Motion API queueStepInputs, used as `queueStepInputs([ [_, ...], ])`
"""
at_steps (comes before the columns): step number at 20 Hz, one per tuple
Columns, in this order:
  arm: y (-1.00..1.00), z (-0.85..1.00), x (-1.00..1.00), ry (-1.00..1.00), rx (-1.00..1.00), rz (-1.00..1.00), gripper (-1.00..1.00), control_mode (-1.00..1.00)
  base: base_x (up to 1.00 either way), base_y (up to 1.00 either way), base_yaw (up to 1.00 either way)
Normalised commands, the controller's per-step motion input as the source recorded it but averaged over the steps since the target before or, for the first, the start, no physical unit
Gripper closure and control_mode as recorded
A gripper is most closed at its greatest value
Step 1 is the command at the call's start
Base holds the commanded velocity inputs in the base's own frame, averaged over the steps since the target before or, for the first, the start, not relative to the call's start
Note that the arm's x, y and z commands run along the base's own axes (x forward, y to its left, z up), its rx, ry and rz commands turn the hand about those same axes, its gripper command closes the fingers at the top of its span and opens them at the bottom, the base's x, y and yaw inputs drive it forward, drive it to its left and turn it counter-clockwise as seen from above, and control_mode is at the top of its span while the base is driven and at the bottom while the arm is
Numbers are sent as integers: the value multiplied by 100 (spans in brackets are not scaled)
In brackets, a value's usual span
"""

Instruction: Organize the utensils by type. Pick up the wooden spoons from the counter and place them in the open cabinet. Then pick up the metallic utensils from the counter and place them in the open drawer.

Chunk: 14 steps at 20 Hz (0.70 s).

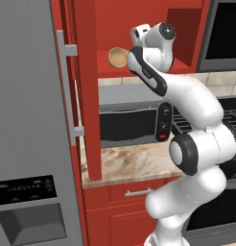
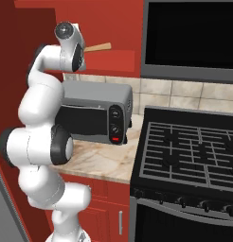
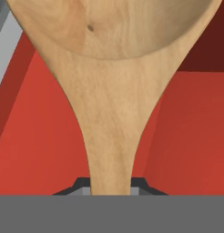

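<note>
Up at the open cabinet (image 1: 139,29), my arm reaches over the counter (image 1: 129,166), the wooden spoon's (image 1: 118,57) bowl showing inside. From the right, its handle (image 2: 98,47) juts past my wrist above the toaster oven (image 2: 97,111). Close in, my claw (image 3: 110,184) clamps the spoon's neck over red shelf.

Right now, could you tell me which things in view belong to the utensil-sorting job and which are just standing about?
Part of the job:
- wooden spoon, held in the claw up at the open cabinet
- counter

Just standing about:
- toaster oven
- stove
- fridge
- microwave
</note>
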Motion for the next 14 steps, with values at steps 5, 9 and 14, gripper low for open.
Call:
queueStepInputs([
  [5, 0, -1, 51, 0, 0, 0, 100, -100, 0, 0, 0],
  [9, 0, 0, 51, 0, 0, 0, 100, -100, 0, 0, 0],
  [14, 0, -1, 47, 0, 0, 0, 100, -100, 0, 0, 0],
])
